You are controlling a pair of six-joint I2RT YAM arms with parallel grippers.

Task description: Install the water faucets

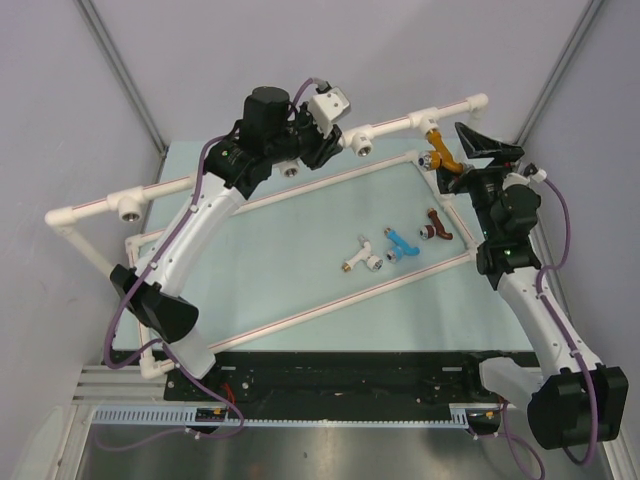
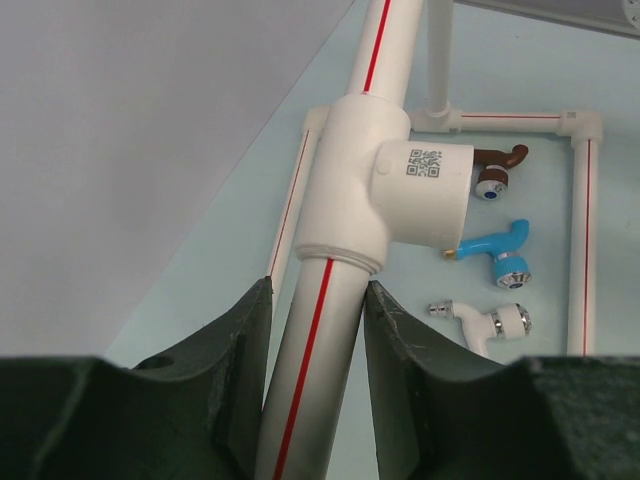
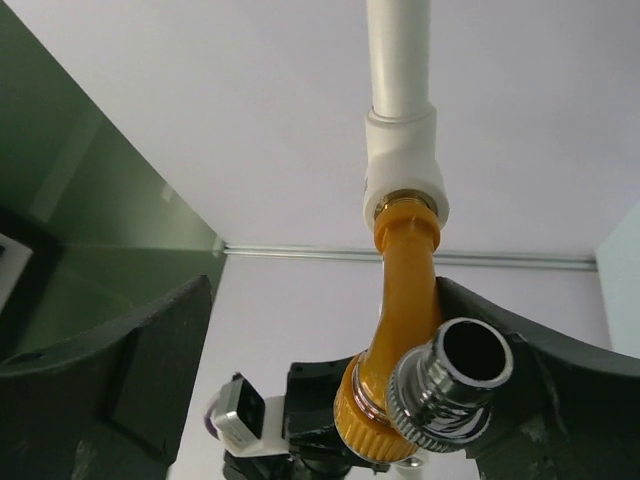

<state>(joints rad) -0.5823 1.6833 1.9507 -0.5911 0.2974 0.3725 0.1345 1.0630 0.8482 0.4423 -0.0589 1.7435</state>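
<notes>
The orange faucet (image 1: 440,150) hangs screwed into the T-socket (image 1: 432,122) on the far right of the raised pipe rail. In the right wrist view the orange faucet (image 3: 405,300) lies against my right finger (image 3: 540,380) while the left finger stands far off, so my right gripper (image 3: 325,300) is open around it. The white (image 1: 360,255), blue (image 1: 402,243) and dark red-brown (image 1: 437,225) faucets lie loose on the table. My left gripper (image 2: 318,300) is shut on the rail pipe (image 2: 310,390), just below a T-socket (image 2: 365,180).
The white pipe frame (image 1: 300,315) lies flat around the loose faucets. The raised rail has open T-sockets at the left (image 1: 128,208) and the middle (image 1: 360,145). Grey walls close in at the back and sides.
</notes>
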